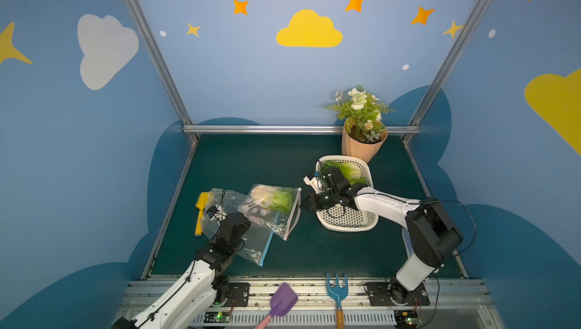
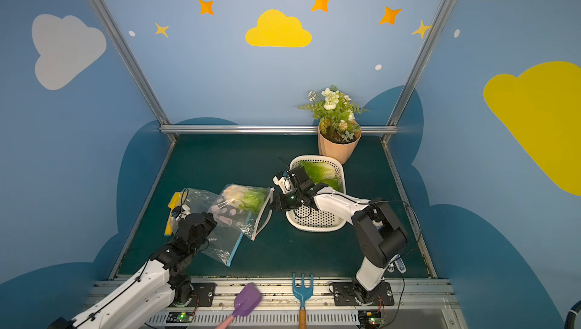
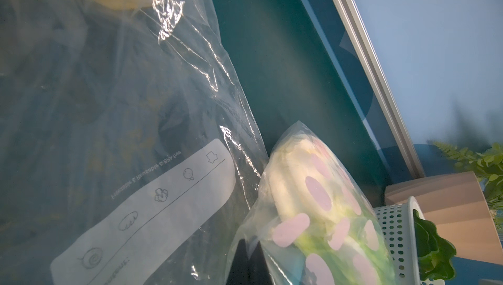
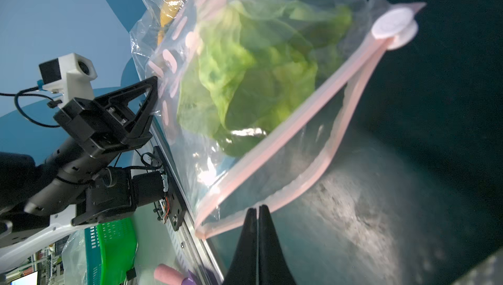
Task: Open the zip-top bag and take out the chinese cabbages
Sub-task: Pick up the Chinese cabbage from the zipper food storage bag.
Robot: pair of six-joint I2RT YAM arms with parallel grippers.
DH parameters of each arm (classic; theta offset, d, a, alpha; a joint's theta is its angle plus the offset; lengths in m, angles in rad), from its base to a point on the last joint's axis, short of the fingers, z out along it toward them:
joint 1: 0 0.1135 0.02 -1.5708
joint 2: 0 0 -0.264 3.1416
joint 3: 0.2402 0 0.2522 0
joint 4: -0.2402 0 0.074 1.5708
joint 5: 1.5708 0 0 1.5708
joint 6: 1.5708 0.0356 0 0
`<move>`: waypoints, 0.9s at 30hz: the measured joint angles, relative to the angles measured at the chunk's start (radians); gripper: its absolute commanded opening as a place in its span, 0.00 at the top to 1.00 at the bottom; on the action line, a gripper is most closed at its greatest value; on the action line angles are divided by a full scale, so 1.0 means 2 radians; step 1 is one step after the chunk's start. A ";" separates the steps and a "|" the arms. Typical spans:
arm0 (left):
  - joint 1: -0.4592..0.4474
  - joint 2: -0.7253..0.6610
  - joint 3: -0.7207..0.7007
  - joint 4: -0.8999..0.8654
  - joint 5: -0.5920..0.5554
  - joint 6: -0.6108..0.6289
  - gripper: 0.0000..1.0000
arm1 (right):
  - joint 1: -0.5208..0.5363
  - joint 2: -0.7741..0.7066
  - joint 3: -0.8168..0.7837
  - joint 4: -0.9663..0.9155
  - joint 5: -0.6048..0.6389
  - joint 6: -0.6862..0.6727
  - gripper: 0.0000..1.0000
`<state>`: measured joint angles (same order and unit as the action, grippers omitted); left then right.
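Bag: The see-through bag (image 1: 273, 209) with pink spots is lifted off the green table (image 1: 257, 160). Its pink zip strip (image 4: 294, 123) is pulled apart, so the mouth gapes toward the right arm.
Cabbage in bag: One cabbage (image 1: 273, 198) is seen inside, white end away from the mouth, green leaves (image 4: 245, 71) toward it. Whether more are hidden behind it cannot be told.
Cabbage in basket: Green cabbage leaves (image 1: 347, 170) are already lying in the white basket (image 1: 349, 220), just beside the flower pot (image 1: 361, 145).
Left gripper: The left gripper (image 4: 151, 93) is pressed shut on the closed end of the bag, and the bag is held up by it.
Right gripper: The right gripper (image 4: 257, 211) has its jaws together right at the lower lip of the mouth. Whether the lip is pinched between them cannot be told; no cabbage is held.
Step now: It looks like the next cabbage is to be fetched from the bag.
How to do it well: The bag should be kept up and steady. The right jaws should be opened first, slid in between the two pink lips, and closed on the leafy end only.
Watch out: The thin plastic could be caught with the leaves, so the pull should be slow and straight out.
Other stuff: A second clear bag (image 1: 226, 217) and a yellow toy (image 1: 201, 211) lie near the left arm and should be left alone.
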<state>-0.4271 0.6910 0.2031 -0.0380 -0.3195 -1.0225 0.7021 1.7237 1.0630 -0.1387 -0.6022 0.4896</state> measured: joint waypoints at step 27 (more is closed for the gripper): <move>0.000 0.060 0.004 0.024 0.002 -0.002 0.96 | 0.030 0.113 0.115 0.006 -0.010 -0.020 0.33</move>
<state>-0.4271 0.8101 0.2115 0.0109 -0.3149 -1.0260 0.7620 1.9503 1.2934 -0.1272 -0.6220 0.4496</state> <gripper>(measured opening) 0.049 0.650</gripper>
